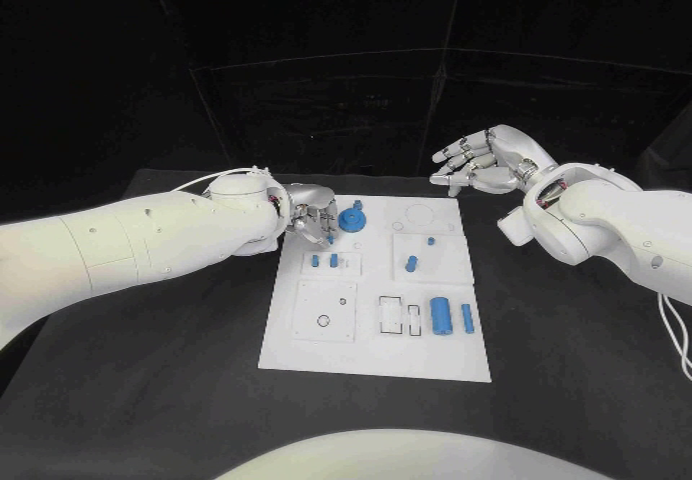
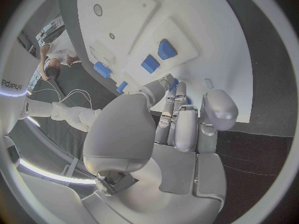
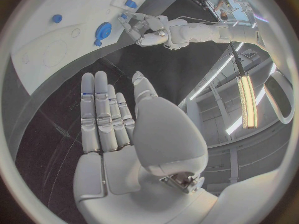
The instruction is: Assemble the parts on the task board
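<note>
The near edge of the white board sits closest to me on the black counter, with a fat blue cylinder and a slimmer one lying side by side on its near right part, beside two empty rectangular slots. Farther up stand two short pegs and another small piece, and at the far left corner a round blue knob. My left hand hovers over that corner just beside the knob, fingers curled downward; I cannot tell whether they are pinching anything or merely close together. My right hand hangs off the board's far right corner, fingers straight and apart, holding nothing. These pieces look like hard moulded plastic: light, stiff, smooth and probably a little slippery, so I judge a fingertip pinch across the sides of a cylinder, or round the knob's rim, would serve best. The counter is flat, matte and dark; behind it the room is black.
</note>
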Tool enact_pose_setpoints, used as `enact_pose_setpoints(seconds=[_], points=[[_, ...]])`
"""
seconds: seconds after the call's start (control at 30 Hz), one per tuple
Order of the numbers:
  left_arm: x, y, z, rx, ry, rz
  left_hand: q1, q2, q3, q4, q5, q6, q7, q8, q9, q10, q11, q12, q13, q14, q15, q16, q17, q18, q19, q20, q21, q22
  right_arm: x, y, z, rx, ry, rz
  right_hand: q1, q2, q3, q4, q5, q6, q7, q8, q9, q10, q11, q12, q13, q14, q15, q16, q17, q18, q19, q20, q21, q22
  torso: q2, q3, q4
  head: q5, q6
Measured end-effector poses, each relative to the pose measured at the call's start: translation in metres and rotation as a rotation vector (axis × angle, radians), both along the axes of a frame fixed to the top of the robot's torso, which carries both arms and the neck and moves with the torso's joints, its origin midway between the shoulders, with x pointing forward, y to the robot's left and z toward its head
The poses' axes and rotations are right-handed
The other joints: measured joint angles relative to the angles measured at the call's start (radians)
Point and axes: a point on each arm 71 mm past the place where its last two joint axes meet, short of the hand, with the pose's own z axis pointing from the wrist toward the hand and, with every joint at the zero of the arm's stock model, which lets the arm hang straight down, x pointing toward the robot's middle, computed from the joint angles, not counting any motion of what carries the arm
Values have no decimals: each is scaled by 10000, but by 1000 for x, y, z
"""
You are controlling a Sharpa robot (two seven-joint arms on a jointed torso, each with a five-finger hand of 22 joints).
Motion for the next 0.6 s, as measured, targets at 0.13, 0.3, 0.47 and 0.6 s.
enact_pose_setpoints(seconds=[0.13, 0.3, 0.47, 0.6], points=[[0, 1, 0, 31, 14, 45, -47, -47, -28, -28, 0, -216, 26, -139, -42, -131, 53, -93, 0, 0, 0, 0, -35, 1, 0, 0, 0, 0, 0, 0, 0, -3, 3, -5, 0, 0, 0, 0, 0, -8, -2, 0, 0, 0, 0, 0, -20, 0, 0, 0, -2, 1, 0, 0, 0, 0, 0, 0, 0, 0, 2], [0, 3, -1, 56, 18, 96, -85, -116, -54, -55, 0, -556, 80, -354, -65, -327, 105, -174, 0, 0, 0, 0, -102, 1, -35, 31, 0, -7, 0, -1, 0, -41, 3, -8, 0, 0, -2, -79, 0, -53, -12, 37, 0, -108, -1, 0, -103, 36, 36, 0, -23, 1, 39, 39, 0, -14, 0, -3, 0, -3, -3], [1, 5, 0, 61, -10, 158, -120, -261, -244, -74, 0, -1147, -114, -706, -72, -716, 179, -347, -1, 1, 74, 0, -199, 1, -70, 66, -76, -86, 1, -1, -1, -234, -20, 17, 80, 80, 44, -239, -85, -53, -13, 158, 3, -198, -21, 0, -265, 344, -48, 42, -32, 0, 280, -23, 0, -7, -5, -5, 0, -6, -8], [2, 11, 0, 47, -87, 286, -70, -310, -399, -70, 0, -1392, -149, -733, -72, -1074, 250, -464, -1, 2, 143, 0, -274, 1, -120, 115, -298, -244, 1, -3, -2, -603, -45, 50, 320, 232, 186, -546, -311, 427, -128, 417, 32, -113, -207, 0, -541, 1086, -281, 532, 136, 1, 866, -250, 428, 223, -7, -9, 0, -6, -9]])
